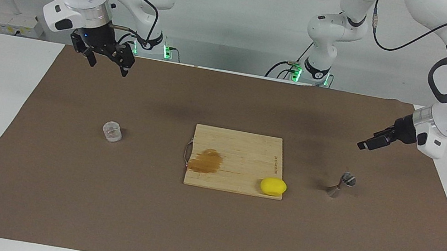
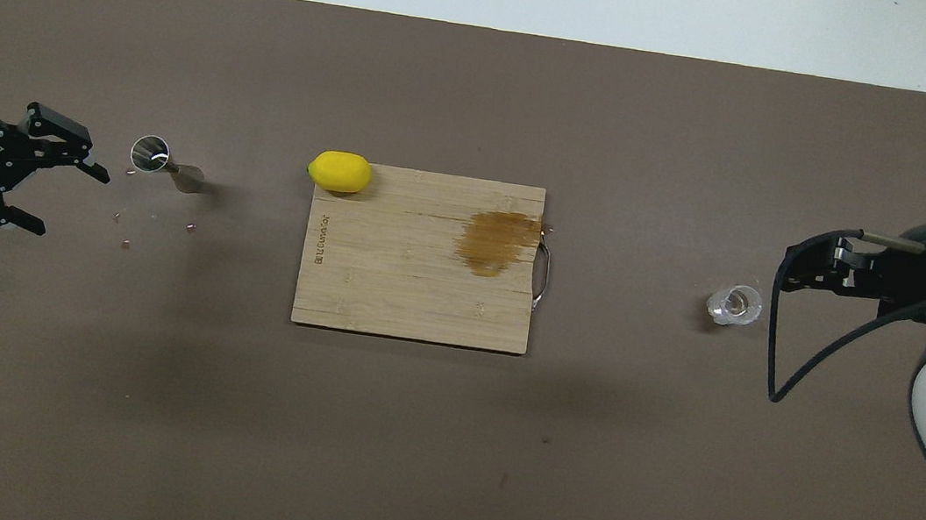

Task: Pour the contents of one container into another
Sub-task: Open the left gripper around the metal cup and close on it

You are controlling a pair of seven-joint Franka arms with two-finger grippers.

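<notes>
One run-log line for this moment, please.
left gripper: open, raised beside jigger | right gripper: open, raised near clear cup | both containers standing on mat, untouched | pour not yet begun

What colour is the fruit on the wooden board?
Yellow: the lemon, clearest in the overhead view.

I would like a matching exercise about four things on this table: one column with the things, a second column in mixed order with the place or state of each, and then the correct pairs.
Things
1. small clear glass cup
2. silver metal hourglass-shaped jigger
3. yellow lemon
4. dark brown stain

Places or states
A. at a corner of the wooden cutting board, partly over its edge
B. standing on the brown mat toward the left arm's end
C. on the board, near its metal handle
D. standing on the brown mat toward the right arm's end

Pairs: 1-D, 2-B, 3-A, 4-C
</notes>
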